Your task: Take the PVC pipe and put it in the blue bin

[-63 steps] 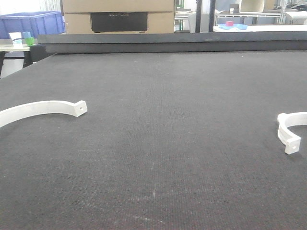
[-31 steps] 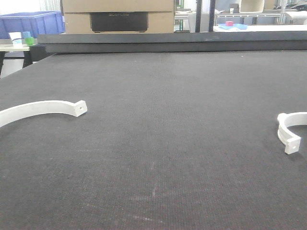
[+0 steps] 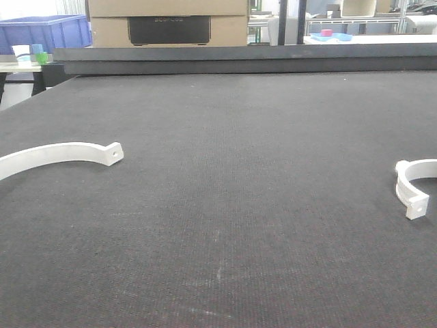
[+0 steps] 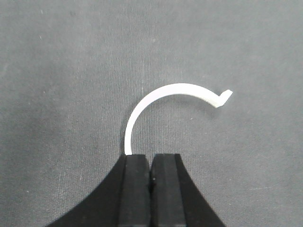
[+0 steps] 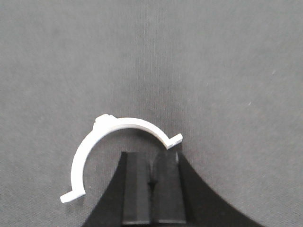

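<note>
Right pincer (image 5: 151, 163), pressed together, is just beside the small white plastic half-ring clamp (image 5: 123, 122) on the dark grey bench (image 3: 239, 171); left pincer (image 4: 150, 163) is together too.

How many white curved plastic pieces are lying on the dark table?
2: a long shallow strip at the left of the mat, a tight half-ring at the right. Others may lie out of frame.

Dark grey woven mat (image 3: 225, 205) lies beneath the left gripper (image 4: 150, 158) and right gripper (image 5: 152, 157) and runs far ahead of them to a raised dark ledge (image 3: 239, 60). Beyond the ledge stands a cardboard box (image 3: 167, 9) with a black unit (image 3: 168, 31) set in it. Further right is a white table (image 3: 372, 40), brightly lit.
</note>
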`<act>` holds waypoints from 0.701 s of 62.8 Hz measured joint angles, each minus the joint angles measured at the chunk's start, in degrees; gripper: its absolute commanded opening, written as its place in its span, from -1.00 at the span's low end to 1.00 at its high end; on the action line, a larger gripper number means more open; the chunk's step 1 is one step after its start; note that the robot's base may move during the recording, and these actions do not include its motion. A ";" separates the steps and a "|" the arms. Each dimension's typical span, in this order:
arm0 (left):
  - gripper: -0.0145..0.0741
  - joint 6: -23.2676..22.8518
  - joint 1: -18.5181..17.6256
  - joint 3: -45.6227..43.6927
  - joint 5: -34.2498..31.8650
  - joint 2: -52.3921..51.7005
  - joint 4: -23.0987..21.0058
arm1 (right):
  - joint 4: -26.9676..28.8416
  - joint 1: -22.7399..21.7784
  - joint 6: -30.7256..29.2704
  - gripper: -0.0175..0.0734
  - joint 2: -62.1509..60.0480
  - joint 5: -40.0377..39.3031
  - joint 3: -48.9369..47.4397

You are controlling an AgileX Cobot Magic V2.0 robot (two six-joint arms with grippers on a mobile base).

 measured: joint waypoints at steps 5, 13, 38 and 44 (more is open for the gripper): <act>-0.92 0.00 0.00 0.00 0.00 1.55 0.00 | 1.04 0.00 0.00 -0.98 1.54 0.14 0.00; -0.92 0.00 0.00 0.00 0.00 3.93 0.00 | 1.81 0.00 0.00 -0.98 3.82 -0.51 0.50; -0.92 0.00 0.00 2.11 -0.21 7.89 -0.14 | 3.40 0.00 0.00 -0.98 15.16 -0.02 0.76; -0.92 0.00 0.00 3.67 -0.21 8.02 -0.14 | 3.82 0.76 0.50 -0.98 17.21 1.68 0.65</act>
